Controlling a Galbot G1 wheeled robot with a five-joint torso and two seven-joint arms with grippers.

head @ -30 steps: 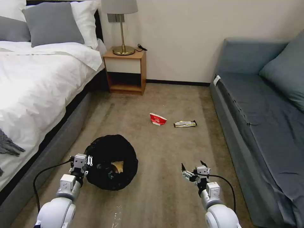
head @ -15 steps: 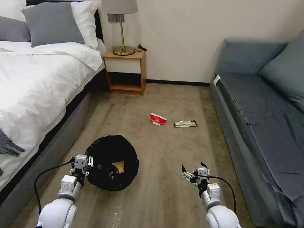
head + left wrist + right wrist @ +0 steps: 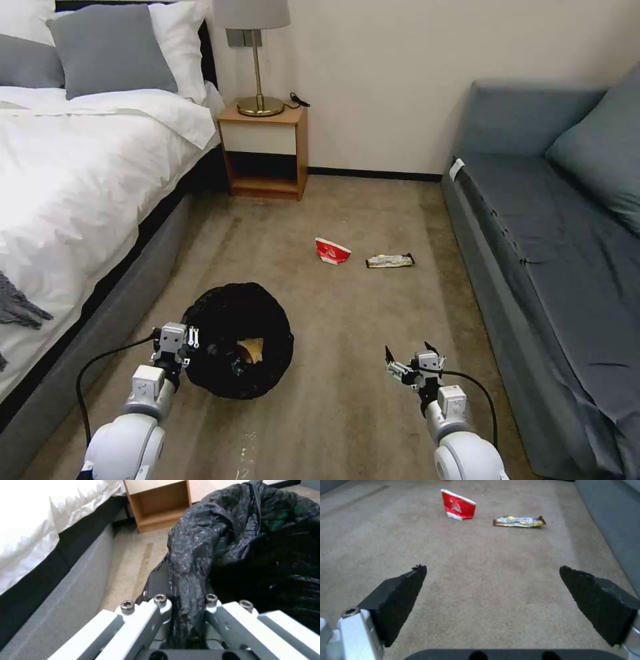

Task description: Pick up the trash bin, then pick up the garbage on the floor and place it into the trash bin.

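Head view: bin (image 3: 238, 340) on carpet by the bed; left gripper (image 3: 193, 338) clamped on its rim.
Left wrist: bag (image 3: 196, 555) pinched, thin and slippery.
Right wrist: right gripper (image 3: 493, 580) wide, empty. Cup (image 3: 458, 505), wrapper (image 3: 519, 521) ahead, both light, crushable; pinch each at mid-body.

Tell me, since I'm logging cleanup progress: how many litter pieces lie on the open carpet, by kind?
Crushed red-and-white paper cup: 1
Yellow-and-white snack wrapper with dark ends: 1
Total on the carpet: 2
The left gripper holds the trash bin; the right gripper is open.
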